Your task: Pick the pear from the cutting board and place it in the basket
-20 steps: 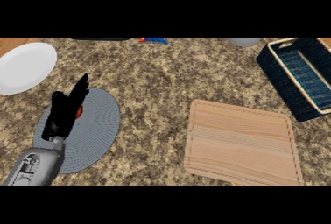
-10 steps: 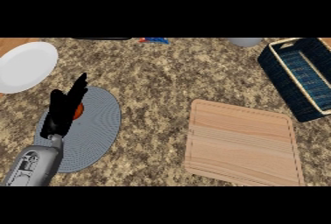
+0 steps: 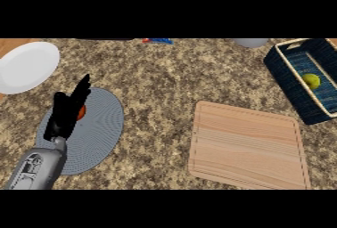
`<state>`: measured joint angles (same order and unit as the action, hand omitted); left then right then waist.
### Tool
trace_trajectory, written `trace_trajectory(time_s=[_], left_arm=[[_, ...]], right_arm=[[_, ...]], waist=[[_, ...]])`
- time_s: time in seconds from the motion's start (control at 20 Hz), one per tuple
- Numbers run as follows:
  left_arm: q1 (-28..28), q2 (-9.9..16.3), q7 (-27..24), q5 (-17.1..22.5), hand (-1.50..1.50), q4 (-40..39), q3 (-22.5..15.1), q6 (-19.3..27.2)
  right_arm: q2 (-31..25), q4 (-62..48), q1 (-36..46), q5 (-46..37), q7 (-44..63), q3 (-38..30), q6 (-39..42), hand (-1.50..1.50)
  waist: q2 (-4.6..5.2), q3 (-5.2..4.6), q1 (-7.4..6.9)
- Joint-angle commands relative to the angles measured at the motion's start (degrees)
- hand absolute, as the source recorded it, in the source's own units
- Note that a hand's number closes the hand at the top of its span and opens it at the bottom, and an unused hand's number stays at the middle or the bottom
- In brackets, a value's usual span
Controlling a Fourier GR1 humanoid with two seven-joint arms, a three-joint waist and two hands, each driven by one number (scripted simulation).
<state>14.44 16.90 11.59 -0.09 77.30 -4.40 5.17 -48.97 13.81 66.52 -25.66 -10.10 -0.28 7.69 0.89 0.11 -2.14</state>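
Newly visible since the earlier frame, the small yellow-green pear (image 3: 311,81) lies inside the dark blue woven basket (image 3: 284,71). Its light wooden cutting board (image 3: 247,144) is bare, so the placing looks done. Over the round grey mat (image 3: 99,129), the left hand (image 3: 67,113) holds nothing, fingers straight.

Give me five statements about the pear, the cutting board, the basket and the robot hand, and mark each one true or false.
1. The pear lies in the basket. True.
2. The cutting board carries a pear. False: its top is bare.
3. The left robot hand is over the grey round mat. True.
4. The white plate sits beside the basket. False: it is at the far left edge.
5. The right robot hand holds the pear. False: it shows nowhere.
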Motion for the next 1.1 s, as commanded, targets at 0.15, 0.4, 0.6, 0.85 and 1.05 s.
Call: trace_trajectory(time_s=[0.15, 0.4, 0.6, 0.85, 1.05], left_arm=[[-0.6, -0.5, -1.7, -0.4, 0.00, -1.3, 0.4, -0.5], [-2.2, 0.3, 1.9, -0.2, 0.00, 3.4, 0.6, -0.4], [-2.0, 0.2, -0.4, -0.1, 0.00, 2.2, 1.0, -1.4], [-0.4, -1.5, 1.5, -1.3, 0.00, 1.0, 0.4, 0.1], [-3.1, -0.7, 1.4, -0.6, 0.00, 4.5, 0.4, -0.9]], right_arm=[[-0.8, -2.2, -1.3, 5.7, -5.3, -7.7, -7.0, -1.50], [-4.1, -2.6, -1.3, 9.2, -3.8, -12.5, -12.5, -1.50], [-11.4, -5.3, -3.0, 10.1, -2.9, -14.3, -8.2, -1.50], [-16.3, -7.3, -6.7, 13.6, -2.1, -18.0, -3.5, -1.50], [-22.3, -9.2, -12.1, 16.1, -7.7, -20.8, 1.6, -1.50]], waist=[[0.01, 0.02, 0.10], [-0.37, 0.02, 0.21], [0.03, 0.04, 0.17], [-0.16, 0.05, 0.99], [0.07, 0.29, 0.48]])
